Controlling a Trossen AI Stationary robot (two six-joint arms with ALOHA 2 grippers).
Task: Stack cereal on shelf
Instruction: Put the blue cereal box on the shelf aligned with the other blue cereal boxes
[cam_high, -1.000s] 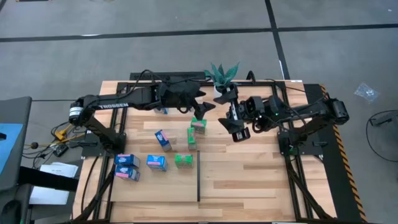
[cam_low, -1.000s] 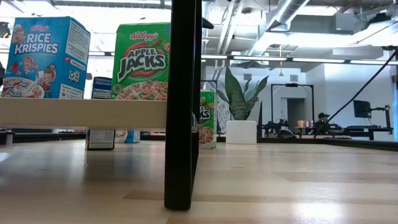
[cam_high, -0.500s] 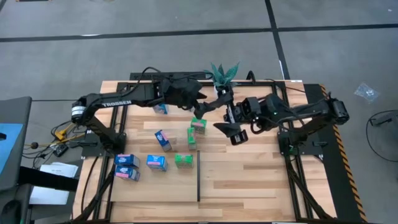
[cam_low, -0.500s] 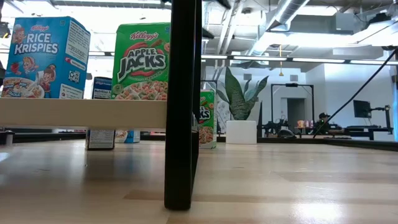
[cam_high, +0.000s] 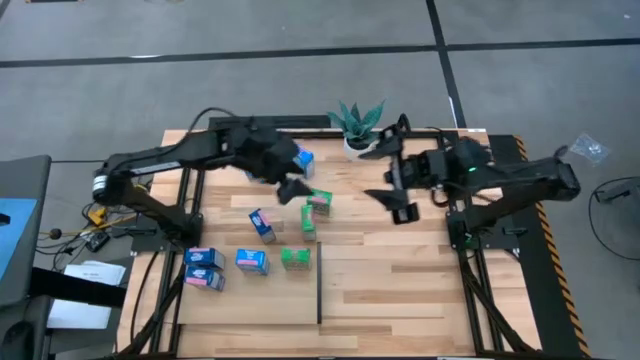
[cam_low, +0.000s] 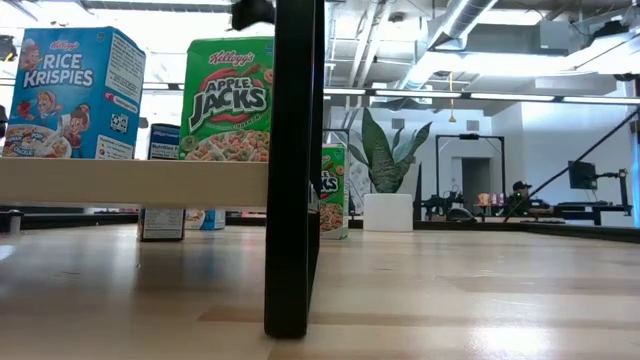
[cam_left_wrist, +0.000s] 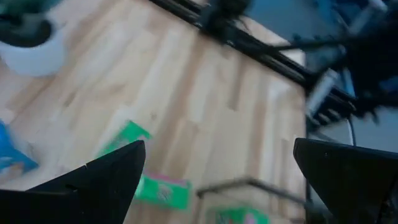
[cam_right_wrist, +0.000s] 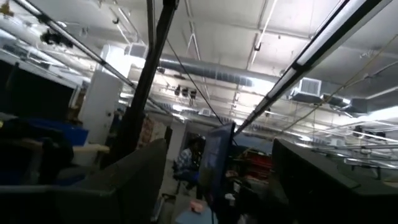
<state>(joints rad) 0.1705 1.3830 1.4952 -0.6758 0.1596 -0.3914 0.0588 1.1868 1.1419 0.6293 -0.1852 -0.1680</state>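
Note:
My left gripper (cam_high: 290, 178) hangs open above the table's far middle, with nothing between its fingers (cam_left_wrist: 219, 149). A blue cereal box (cam_high: 303, 160) stands just beyond it, and two green boxes (cam_high: 318, 204) lie below and to its right. My right gripper (cam_high: 393, 185) is open and holds nothing. It is tipped upward near the plant, and its wrist view (cam_right_wrist: 217, 158) shows the ceiling and the room beyond. In the low view a blue box (cam_low: 75, 92) and a green box (cam_low: 228, 100) stand upright on the shelf plank (cam_low: 130, 182).
A potted plant (cam_high: 358, 125) stands at the far edge between the two arms. More blue boxes (cam_high: 205, 268) and a green one (cam_high: 295, 258) sit at the near left. A black divider strip (cam_high: 319, 295) runs toward the near edge. Bare wood lies to the right.
My left gripper has drawn back from beside the plant toward the table's left and tipped more level, uncovering the blue box at the far middle. My right gripper has pulled back toward the right edge, risen and tipped upward. No box has moved.

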